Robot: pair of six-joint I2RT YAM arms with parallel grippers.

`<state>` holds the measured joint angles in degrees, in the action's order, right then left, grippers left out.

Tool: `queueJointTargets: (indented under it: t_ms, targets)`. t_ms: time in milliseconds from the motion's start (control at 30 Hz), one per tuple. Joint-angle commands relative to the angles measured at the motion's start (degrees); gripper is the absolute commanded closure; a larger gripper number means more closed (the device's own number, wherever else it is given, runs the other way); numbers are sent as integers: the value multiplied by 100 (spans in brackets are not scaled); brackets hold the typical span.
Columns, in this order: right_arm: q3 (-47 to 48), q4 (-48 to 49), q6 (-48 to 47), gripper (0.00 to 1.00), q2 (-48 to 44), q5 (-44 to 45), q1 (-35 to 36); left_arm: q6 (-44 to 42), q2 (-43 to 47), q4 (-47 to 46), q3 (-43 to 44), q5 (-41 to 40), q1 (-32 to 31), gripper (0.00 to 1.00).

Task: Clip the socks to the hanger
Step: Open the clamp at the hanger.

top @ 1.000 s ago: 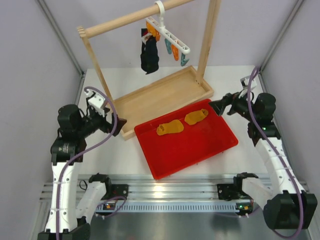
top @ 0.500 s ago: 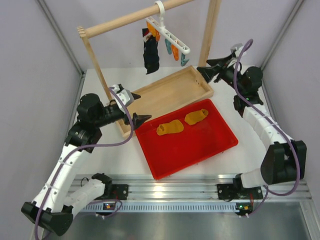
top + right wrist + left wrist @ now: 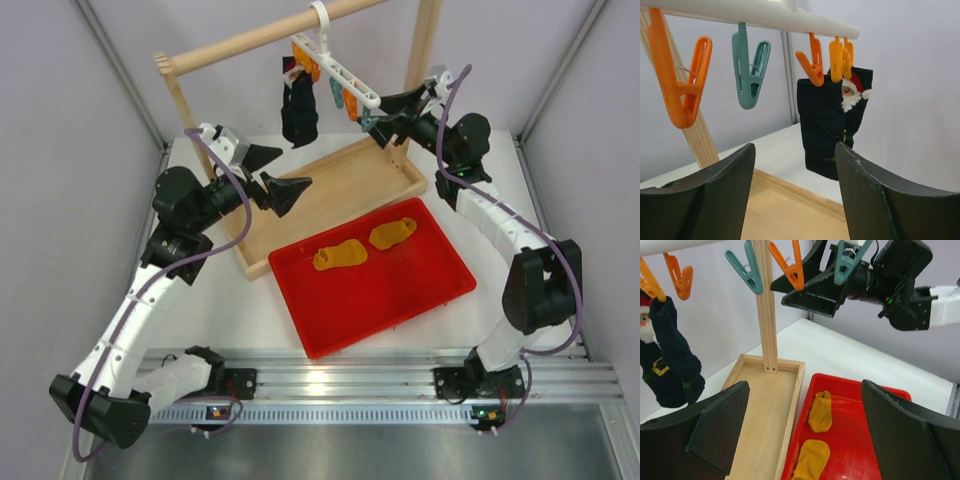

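Two mustard-orange socks (image 3: 340, 256) (image 3: 392, 234) lie side by side in the red tray (image 3: 400, 300); they also show in the left wrist view (image 3: 820, 411) (image 3: 811, 459). The white hanger (image 3: 338, 72) hangs from the wooden rail with orange and teal clips (image 3: 750, 70) below its bar (image 3: 765, 17). My left gripper (image 3: 272, 173) is open and empty, raised above the wooden base. My right gripper (image 3: 388, 113) is open and empty, just under the hanger's right end, by the teal clip (image 3: 847, 262).
A black Santa sock (image 3: 298, 110) hangs clipped at the hanger's left end. The wooden frame has a rail (image 3: 250, 40), two posts (image 3: 420, 70) and a tray-like base (image 3: 320, 195) behind the red tray.
Both arms have risen and moved in toward the hanger. The right gripper went from beside the red tray up to the hanger's right end. The left gripper rose over the wooden base.
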<state>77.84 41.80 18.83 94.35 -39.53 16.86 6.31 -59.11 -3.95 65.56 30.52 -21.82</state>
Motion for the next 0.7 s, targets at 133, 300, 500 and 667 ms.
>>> queueJointTargets:
  t_ms: [133,300,500,667]
  targets:
    - [451,821,235,35,216,-433,387,828,-399,-941,457,-642,-59,2]
    - [661,917,235,36,409,-424,520,916,-636,-1020,659,-794,-76,2]
    - [1004,909,297,35,638,-205,564,908,-812,-1117,774,-1196,-103,2]
    - [1171,944,385,38,761,-134,634,872,-1119,-1249,949,-1277,-129,2]
